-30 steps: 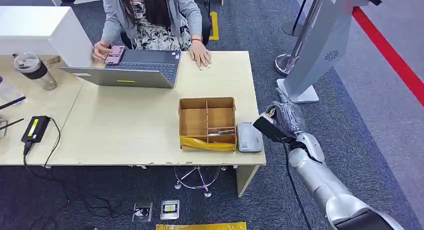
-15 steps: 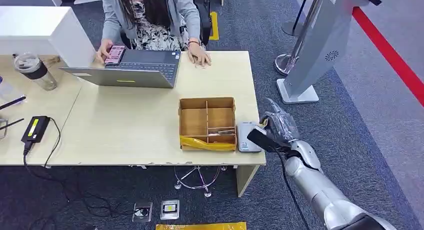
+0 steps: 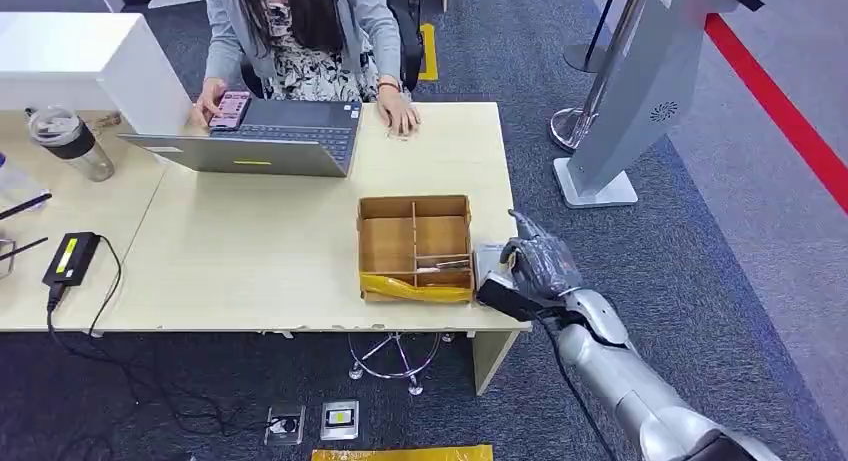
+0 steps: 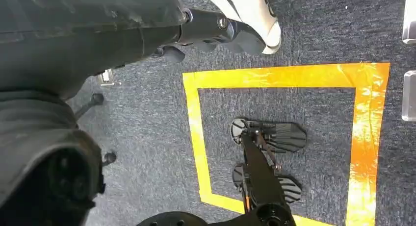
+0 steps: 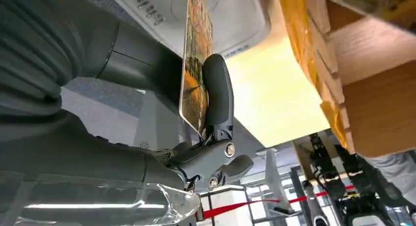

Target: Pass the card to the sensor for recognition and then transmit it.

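A grey card sensor [image 3: 490,273] lies flat on the desk's right front corner, beside a cardboard divider box [image 3: 363,243]. My right hand [image 3: 538,265] hovers over the sensor's right side. In the right wrist view the hand [image 5: 147,88] pinches an orange-patterned card [image 5: 195,69] between thumb [image 5: 218,93] and a finger. The card stands on edge, close in front of the pale sensor [image 5: 225,15]; contact cannot be judged. The box's taped wall [image 5: 314,64] is just beyond. My left hand [image 4: 73,35] hangs above the carpet as a dark shape, its fingers unclear.
A person sits at the far side of the desk [image 3: 260,261] with a laptop [image 3: 260,141] and a phone [image 3: 230,109]. A grey kiosk stand [image 3: 625,111] rises to the right of the desk. A bottle [image 3: 65,139] and a charger [image 3: 68,257] lie at the left.
My right hand has moved left and down with the card, from beside the desk's edge to over the sensor. The person's hand has shifted slightly on the desk.
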`<state>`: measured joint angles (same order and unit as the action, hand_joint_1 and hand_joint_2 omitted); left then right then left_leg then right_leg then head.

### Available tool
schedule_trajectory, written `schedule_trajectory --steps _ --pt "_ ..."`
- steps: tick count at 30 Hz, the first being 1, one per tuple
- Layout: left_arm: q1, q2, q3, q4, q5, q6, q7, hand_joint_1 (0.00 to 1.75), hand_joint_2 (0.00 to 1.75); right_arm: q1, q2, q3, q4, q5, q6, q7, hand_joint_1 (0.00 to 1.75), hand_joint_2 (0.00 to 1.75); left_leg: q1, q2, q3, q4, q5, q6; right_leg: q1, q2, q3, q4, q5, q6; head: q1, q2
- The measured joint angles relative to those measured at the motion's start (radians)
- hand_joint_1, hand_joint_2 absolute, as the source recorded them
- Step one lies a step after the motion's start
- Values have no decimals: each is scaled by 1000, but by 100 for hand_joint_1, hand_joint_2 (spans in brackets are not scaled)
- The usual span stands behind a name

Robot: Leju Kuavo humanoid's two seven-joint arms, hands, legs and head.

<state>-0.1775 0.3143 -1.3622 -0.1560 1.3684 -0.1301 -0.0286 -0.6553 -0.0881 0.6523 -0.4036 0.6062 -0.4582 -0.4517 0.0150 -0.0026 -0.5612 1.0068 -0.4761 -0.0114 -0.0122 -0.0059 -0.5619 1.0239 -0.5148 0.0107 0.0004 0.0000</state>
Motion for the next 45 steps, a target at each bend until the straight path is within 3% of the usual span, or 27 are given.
schedule_trajectory --steps 23,32,45 --pt "1 0 -6 0 -3 1 0 0 0 -7 -19 50 0 -48 -2 18 175 175 0 0 0 0 0 0 0 0 0 0 0 0 0 0" --pt "1 0 -7 0 -21 13 -25 0 0 -22 -34 77 0 -20 -59 -4 175 175 0 0 0 0 0 0 0 0 0 0 0 0 0 0" --pt "-3 0 -22 0 -34 0 -30 0 0 -223 -39 108 -41 6 -45 31 175 175 0 1 0 0 1 -1 0 1 0 0 1 -1 0 0"
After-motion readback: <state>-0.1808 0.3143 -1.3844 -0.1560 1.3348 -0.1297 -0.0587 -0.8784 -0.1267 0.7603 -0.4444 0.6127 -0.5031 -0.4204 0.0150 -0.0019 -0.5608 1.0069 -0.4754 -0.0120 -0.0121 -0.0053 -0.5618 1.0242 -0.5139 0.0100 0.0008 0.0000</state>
